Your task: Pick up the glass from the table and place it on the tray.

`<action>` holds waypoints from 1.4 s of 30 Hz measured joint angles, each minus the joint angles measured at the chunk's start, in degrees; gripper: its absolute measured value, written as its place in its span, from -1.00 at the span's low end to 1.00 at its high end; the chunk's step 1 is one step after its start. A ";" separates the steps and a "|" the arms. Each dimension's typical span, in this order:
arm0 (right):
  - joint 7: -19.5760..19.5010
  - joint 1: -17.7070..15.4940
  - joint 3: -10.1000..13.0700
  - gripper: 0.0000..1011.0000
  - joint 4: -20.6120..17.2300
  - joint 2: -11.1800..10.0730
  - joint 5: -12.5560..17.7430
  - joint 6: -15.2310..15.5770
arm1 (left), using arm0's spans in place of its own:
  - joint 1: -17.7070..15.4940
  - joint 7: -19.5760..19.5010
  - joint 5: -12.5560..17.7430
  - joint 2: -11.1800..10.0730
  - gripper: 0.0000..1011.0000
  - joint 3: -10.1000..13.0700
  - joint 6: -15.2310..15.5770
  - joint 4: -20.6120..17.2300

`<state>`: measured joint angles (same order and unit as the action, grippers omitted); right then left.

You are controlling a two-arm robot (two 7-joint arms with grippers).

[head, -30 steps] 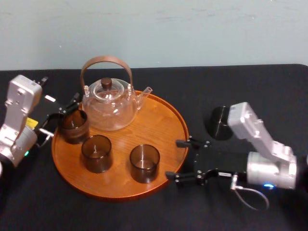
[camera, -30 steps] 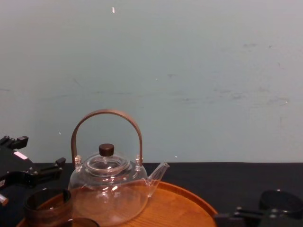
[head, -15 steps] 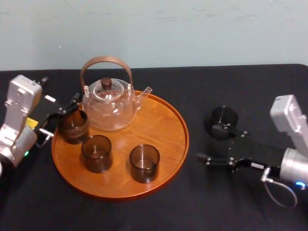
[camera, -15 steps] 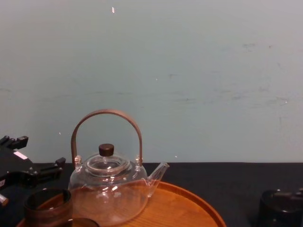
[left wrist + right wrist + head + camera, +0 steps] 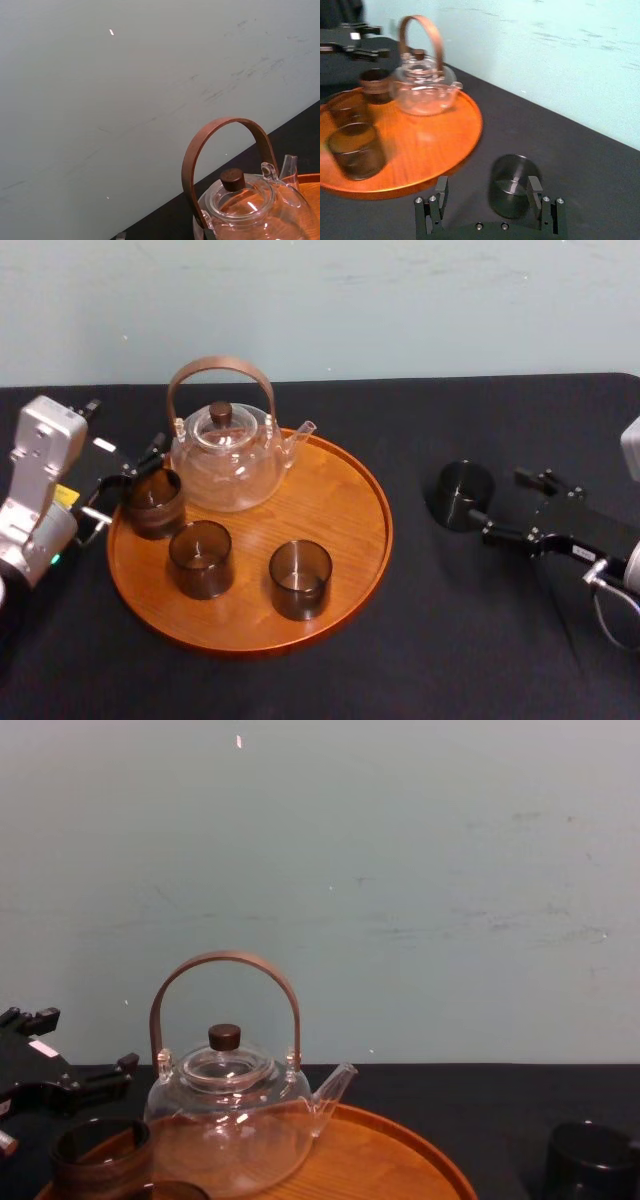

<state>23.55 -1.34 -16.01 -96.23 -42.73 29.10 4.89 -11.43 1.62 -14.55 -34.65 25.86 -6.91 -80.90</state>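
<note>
Nearest, the right gripper (image 5: 487, 185) lies low over the black table (image 5: 450, 640). Its fingers are spread wide so the glass (image 5: 511, 187) can fit between them. The glass stands upright on the table just ahead of them, off the tray's right side (not yet gripped, I judge). Further left, the round wooden tray (image 5: 340, 490) holds three like tumblers (image 5: 300, 578), with bare wood free for a fourth. The left gripper (image 5: 125, 483) idles, fingers apart, at the tray's left rim. Farthest, the glass teapot (image 5: 225, 455) occupies the tray's back.
</note>
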 joint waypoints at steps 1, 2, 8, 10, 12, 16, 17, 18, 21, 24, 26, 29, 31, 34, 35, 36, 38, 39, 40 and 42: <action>-0.36 -0.03 0.28 0.98 0.11 0.17 -0.07 0.29 | 0.00 0.00 0.00 0.00 0.98 0.00 0.00 0.00; -1.05 0.00 0.62 0.98 0.39 0.46 -0.34 1.03 | 0.00 0.00 0.00 0.00 0.98 0.00 0.00 0.00; -2.53 0.60 1.24 0.98 1.47 1.51 -1.13 3.87 | 0.00 0.00 0.00 0.00 0.98 0.00 0.00 0.00; -2.84 1.10 1.28 0.98 2.15 2.08 -1.51 5.08 | 0.00 0.00 0.00 0.00 0.98 0.00 0.00 0.00; -2.93 1.65 1.28 0.98 2.81 2.57 -1.83 6.00 | 0.00 0.00 0.00 0.00 0.98 0.00 0.00 0.00; -2.85 2.66 1.18 0.98 3.86 3.49 -2.29 7.29 | 0.00 0.00 0.00 0.00 0.98 0.00 0.00 0.00; -2.82 2.86 1.17 0.98 4.12 3.68 -2.37 7.50 | 0.00 0.00 0.00 0.00 0.98 0.00 0.00 0.00; -2.77 3.06 1.17 0.98 4.37 3.88 -2.44 7.74 | 0.00 0.00 0.00 0.00 0.98 0.00 0.00 0.00; -2.43 3.88 1.09 0.98 5.27 4.54 -2.75 8.42 | 0.00 0.00 0.00 0.00 0.98 0.00 0.00 0.00; -1.77 4.91 0.76 0.98 6.32 5.18 -3.12 8.98 | 0.00 0.00 0.00 0.00 0.98 0.00 0.00 0.00; -1.17 5.79 0.42 0.98 7.24 5.69 -3.32 9.33 | 0.00 0.00 0.00 0.00 0.98 0.00 0.00 0.00; -0.47 6.91 -0.10 0.98 8.33 6.26 -3.51 9.73 | 0.00 0.00 0.00 0.00 0.98 0.00 0.00 0.00; -0.15 7.53 -0.39 0.98 8.99 6.58 -3.56 9.96 | 0.00 0.00 0.00 0.00 0.98 0.00 0.00 0.00; 0.68 9.04 -1.20 0.98 10.48 7.30 -3.89 10.25 | 0.00 0.00 0.00 0.00 0.98 0.00 0.00 0.00; 0.83 9.33 -1.38 0.98 10.75 7.41 -3.99 10.27 | 0.00 0.00 0.00 0.00 0.98 0.00 0.00 0.00; 0.96 9.62 -1.57 0.98 11.06 7.54 -4.08 10.29 | 0.00 0.00 0.00 0.00 0.98 0.00 0.00 0.00; 1.37 10.41 -2.11 0.98 11.81 7.84 -4.41 10.30 | 0.00 0.00 0.00 0.00 0.98 0.00 0.00 0.00; 1.45 10.62 -2.28 0.98 11.99 7.94 -4.49 10.31 | 0.00 0.00 0.00 0.00 0.98 0.00 0.00 0.00; 1.57 10.86 -2.45 0.98 12.22 8.04 -4.57 10.32 | 0.00 0.00 0.00 0.00 0.98 0.00 0.00 0.00; 1.77 11.60 -2.93 0.98 12.87 8.37 -4.92 10.37 | 0.00 0.00 0.00 0.00 0.98 0.00 0.00 0.00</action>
<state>25.32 10.26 -18.94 -83.36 -34.37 24.18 15.26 -11.43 1.62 -14.55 -34.64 25.86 -6.91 -80.90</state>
